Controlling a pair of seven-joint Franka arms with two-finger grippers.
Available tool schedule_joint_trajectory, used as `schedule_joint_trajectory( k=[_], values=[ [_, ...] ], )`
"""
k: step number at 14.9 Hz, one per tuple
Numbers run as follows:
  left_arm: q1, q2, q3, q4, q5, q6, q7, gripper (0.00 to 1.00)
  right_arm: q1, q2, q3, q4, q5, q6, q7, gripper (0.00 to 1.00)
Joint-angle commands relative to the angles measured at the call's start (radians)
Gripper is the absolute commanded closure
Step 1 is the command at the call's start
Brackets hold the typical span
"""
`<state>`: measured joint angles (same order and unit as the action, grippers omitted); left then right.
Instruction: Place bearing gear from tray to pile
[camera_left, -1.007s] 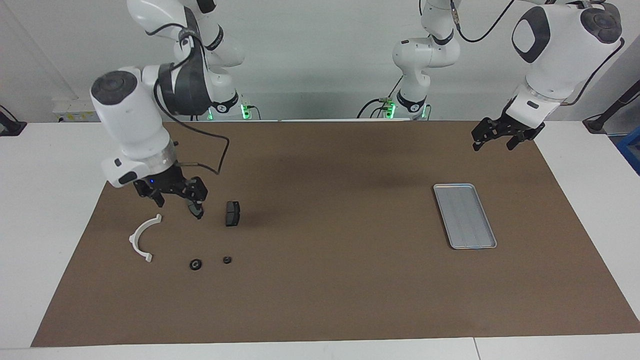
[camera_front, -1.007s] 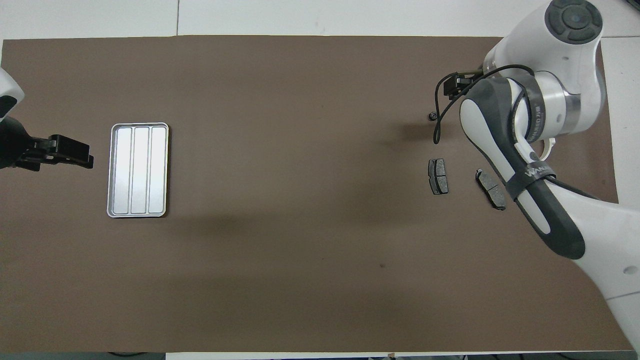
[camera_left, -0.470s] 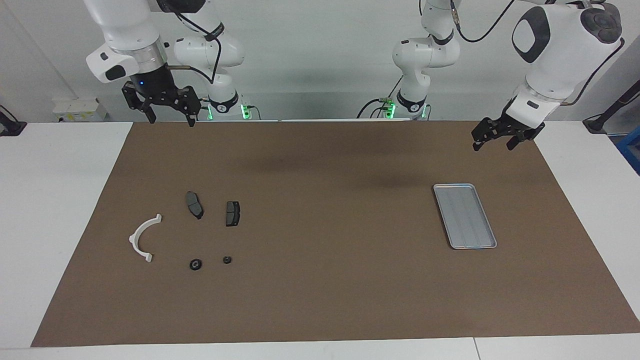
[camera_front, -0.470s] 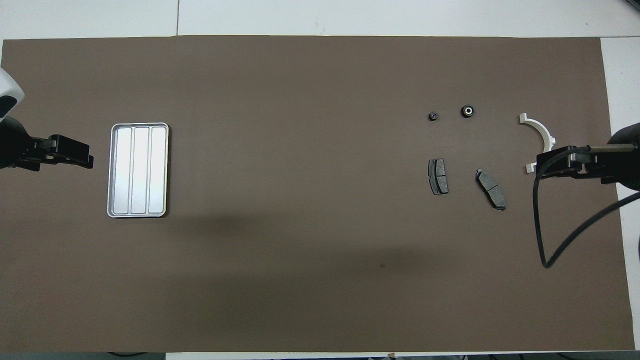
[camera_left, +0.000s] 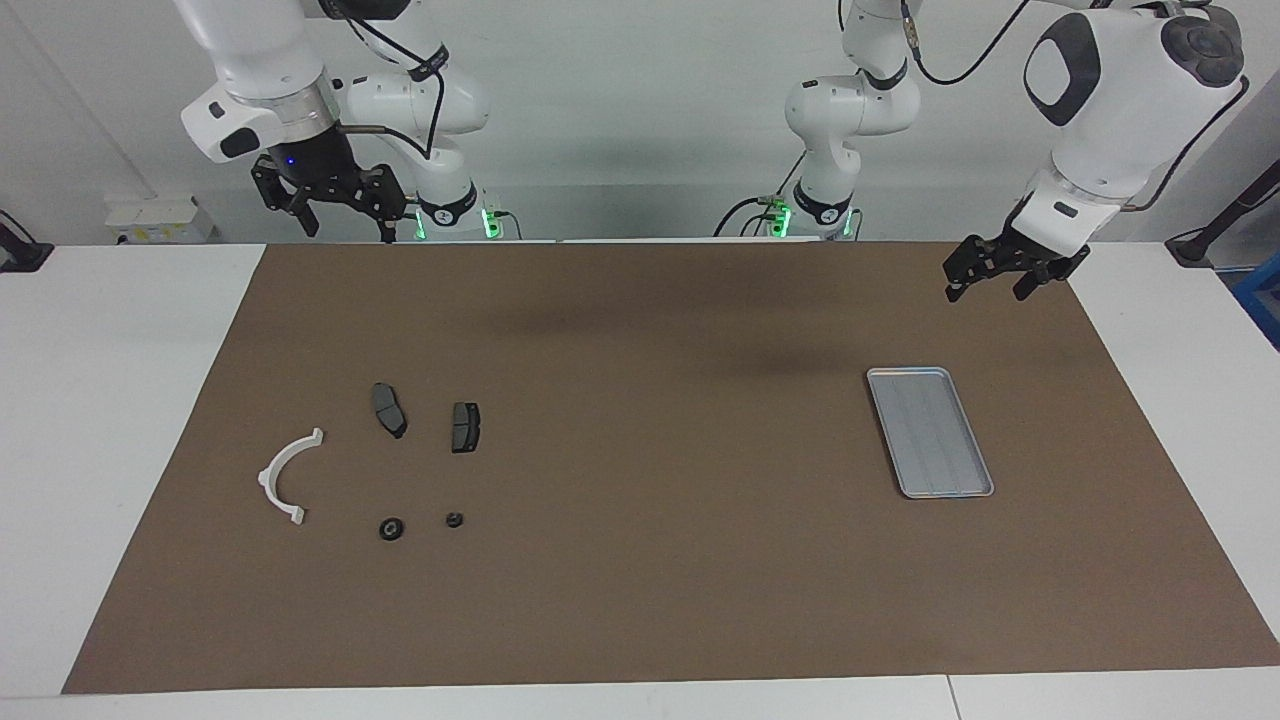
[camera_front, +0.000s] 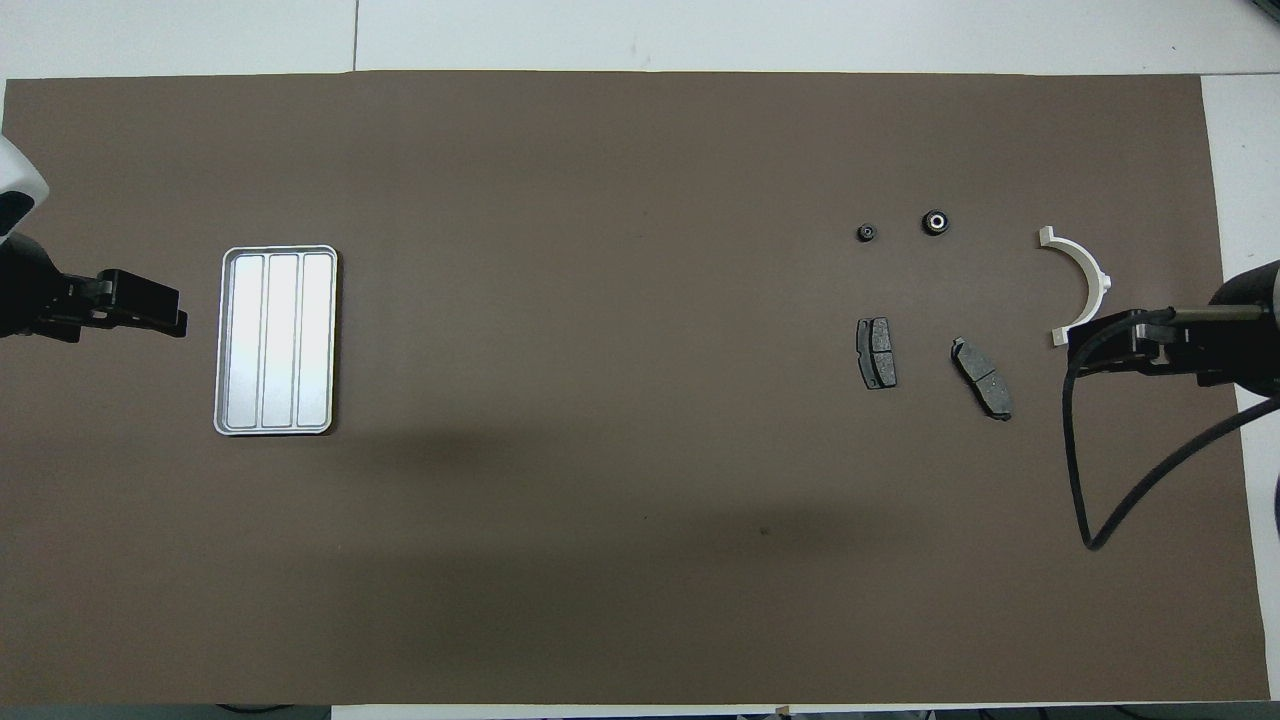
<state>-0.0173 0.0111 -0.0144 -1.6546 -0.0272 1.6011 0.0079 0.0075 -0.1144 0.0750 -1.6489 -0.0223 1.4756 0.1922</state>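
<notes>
— Facing view? 
— I see the tray (camera_left: 930, 431) empty, the bearing gear (camera_left: 390, 528) in the pile (camera_left: 385, 455). Right gripper (camera_left: 338, 214) and left gripper (camera_left: 992, 279) raised, fingers spread, holding nothing.

— Overhead? 
— Only here I see the gear's pale centre; the brown mat (camera_front: 600, 500) covers the desk (camera_front: 700, 30).

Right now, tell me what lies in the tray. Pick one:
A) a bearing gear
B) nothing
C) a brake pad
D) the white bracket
B: the tray shows only its bare ridged floor, while the two small round black parts lie on the mat with the white bracket and the two dark pads at the right arm's end of the table.
</notes>
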Motion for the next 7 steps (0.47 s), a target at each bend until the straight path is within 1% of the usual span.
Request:
schedule_joint_trajectory(
  k=[1,7],
  values=[
    [-0.004,-0.014,0.005,-0.010,0.012,0.002,0.009,0.00,-0.012,-0.008,0.003,-0.012,0.018,0.029,-0.019,0.00],
    [-0.004,-0.014,0.004,-0.010,0.012,0.002,0.009,0.00,-0.001,-0.007,0.003,-0.005,0.018,0.032,-0.008,0.00]
  ],
)
